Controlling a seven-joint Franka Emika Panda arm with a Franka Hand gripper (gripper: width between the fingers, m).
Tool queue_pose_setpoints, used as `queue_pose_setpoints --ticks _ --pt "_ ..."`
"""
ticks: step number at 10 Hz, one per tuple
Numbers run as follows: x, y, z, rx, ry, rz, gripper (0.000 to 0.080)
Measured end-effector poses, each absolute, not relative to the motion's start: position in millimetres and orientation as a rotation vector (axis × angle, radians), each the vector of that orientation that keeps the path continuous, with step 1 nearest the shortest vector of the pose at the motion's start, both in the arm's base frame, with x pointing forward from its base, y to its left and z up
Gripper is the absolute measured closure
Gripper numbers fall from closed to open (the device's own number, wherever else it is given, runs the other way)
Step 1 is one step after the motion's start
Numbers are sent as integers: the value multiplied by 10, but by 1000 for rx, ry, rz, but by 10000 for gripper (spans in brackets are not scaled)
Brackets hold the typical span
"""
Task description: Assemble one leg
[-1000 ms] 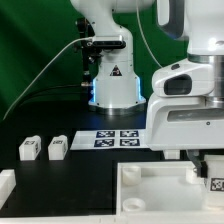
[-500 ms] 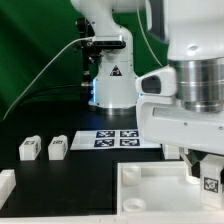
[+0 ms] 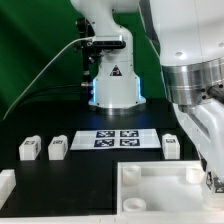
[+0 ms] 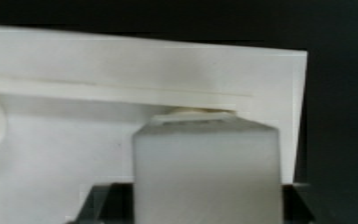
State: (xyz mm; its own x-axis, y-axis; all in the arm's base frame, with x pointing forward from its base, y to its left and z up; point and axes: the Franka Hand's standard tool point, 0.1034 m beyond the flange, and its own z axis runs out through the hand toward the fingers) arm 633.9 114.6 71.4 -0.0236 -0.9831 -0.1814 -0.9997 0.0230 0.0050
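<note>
My gripper [image 3: 211, 172] is at the exterior view's right edge, over the near right corner of the large white tray [image 3: 150, 196]. It is shut on a white leg [image 3: 213, 182] with a black-and-white tag, held upright at the tray's corner. In the wrist view the held leg [image 4: 206, 160] fills the gap between the dark fingers [image 4: 108, 204] of the gripper [image 4: 206, 208], its far end against the white tray [image 4: 140, 70]. Three more legs stand on the black table: two at the left [image 3: 29, 148] [image 3: 57, 148] and one at the right [image 3: 171, 147].
The marker board [image 3: 118, 138] lies behind the tray, between the loose legs. The robot base [image 3: 112, 80] stands at the back centre. A white corner piece [image 3: 5, 186] sits at the exterior view's lower left.
The arm's wrist has swung toward the exterior view's right, uncovering the leg standing to the right of the marker board. The held leg stays at the tray's right corner.
</note>
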Motion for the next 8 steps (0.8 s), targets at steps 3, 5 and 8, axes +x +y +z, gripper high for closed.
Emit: queue_pose_setpoints --ticks 3,5,8 --pt "6332 1144 702 -2076 2183 199 503" --pt "6309 1202 675 -2211 2044 191 203" --pt "6306 1214 684 -2644 1437 141 152"
